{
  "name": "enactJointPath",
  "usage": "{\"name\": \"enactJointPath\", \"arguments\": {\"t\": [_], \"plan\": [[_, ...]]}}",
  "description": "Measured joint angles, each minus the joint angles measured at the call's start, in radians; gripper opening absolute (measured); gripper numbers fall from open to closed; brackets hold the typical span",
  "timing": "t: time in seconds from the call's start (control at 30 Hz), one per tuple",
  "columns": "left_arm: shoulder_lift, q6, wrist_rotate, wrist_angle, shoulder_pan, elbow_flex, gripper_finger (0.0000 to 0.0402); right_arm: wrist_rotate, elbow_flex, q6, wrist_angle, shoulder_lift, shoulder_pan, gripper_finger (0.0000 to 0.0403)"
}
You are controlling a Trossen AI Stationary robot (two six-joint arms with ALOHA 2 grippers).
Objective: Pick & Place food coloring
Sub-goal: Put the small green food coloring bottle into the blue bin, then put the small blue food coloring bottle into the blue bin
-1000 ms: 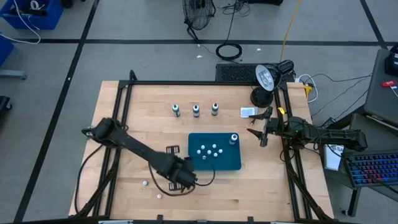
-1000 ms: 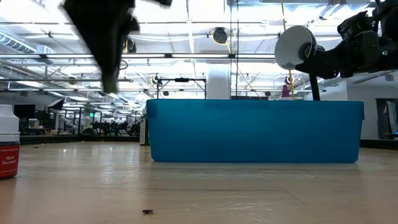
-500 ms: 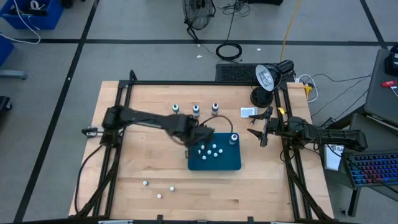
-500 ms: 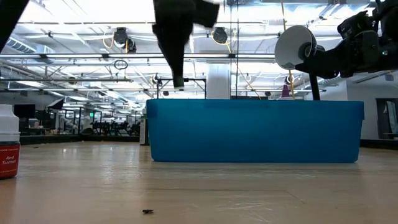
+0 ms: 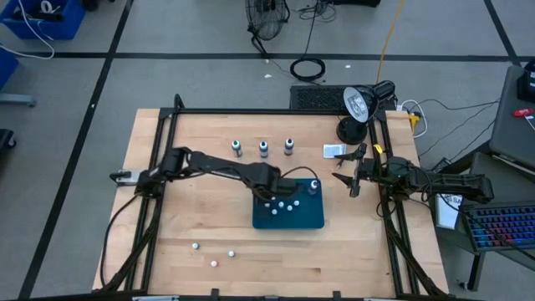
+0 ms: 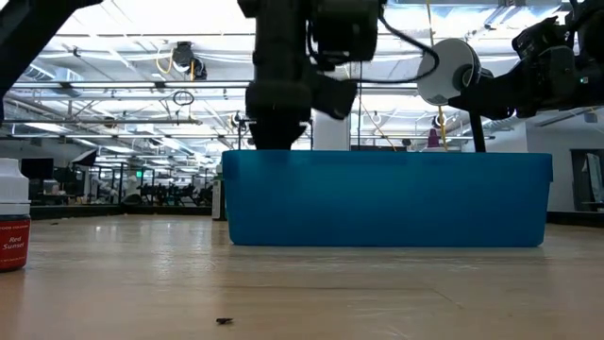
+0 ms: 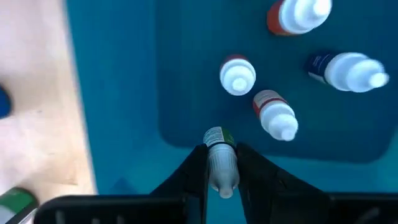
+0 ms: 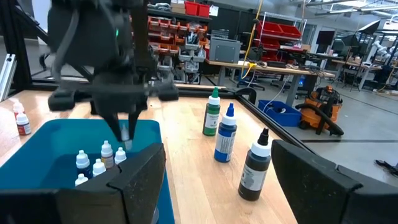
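My left gripper [image 5: 269, 194] reaches over the blue tray [image 5: 313, 224] near its far left corner and is shut on one tiny food coloring bottle with a green label [image 7: 217, 138]. Several more tiny white-capped bottles [image 7: 237, 74] stand or lie on the tray floor, and a larger bottle stands at its far right corner. In the low view the left gripper [image 6: 278, 132] sits just above the tray wall [image 6: 396, 198]. My right gripper [image 5: 347, 176] waits open at the table's right edge. My left gripper pinches the green-labelled bottle between its two fingers [image 7: 196, 171], which lie along it from above, pointing down. The fingers are on its white upper part [image 7: 222, 168]. The labelled body sticks out below the fingertips, upright. Whether its base touches the tray floor, I cannot tell.
Three taller bottles, green [image 8: 212, 112], blue [image 8: 226, 134] and black [image 8: 255, 165], stand in a row beyond the tray's far side. Three tiny bottles [image 5: 214, 262] lie near the table's near edge. A red-labelled bottle [image 6: 11, 217] stands at left. A lamp [image 5: 358, 104] stands at the far right corner.
My left gripper has swung from the table's near edge, left of the tray, up and toward the far side, then right and down over the tray's far left part. It now holds the green-labelled bottle above the tray. The right arm has kept still.
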Motion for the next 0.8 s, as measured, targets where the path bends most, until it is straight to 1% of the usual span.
{"name": "enactJointPath", "arguments": {"t": [0.23,0.3,0.43,0.53,0.67,0.8], "plan": [[0.047,0.005,0.002,0.001,0.000,0.000,0.0060,0.000,0.000,0.000,0.000,0.000,0.000,0.0279],[0.047,0.004,0.001,0.001,0.000,0.000,0.0078,0.000,0.000,0.000,0.000,0.000,0.000,0.0279],[0.045,0.001,0.001,0.000,-0.003,0.000,0.0137,0.000,0.000,0.000,0.000,0.000,0.000,0.0279],[0.041,0.000,-0.002,0.000,-0.006,0.000,0.0167,0.000,0.000,0.000,0.000,0.000,0.000,0.0279],[0.037,-0.008,-0.002,-0.017,-0.006,0.006,0.0187,0.000,0.000,0.000,0.000,0.000,0.000,0.0279],[0.019,-0.019,-0.005,-0.095,-0.007,0.066,0.0199,0.000,0.000,0.000,0.000,0.000,0.000,0.0279]]}}
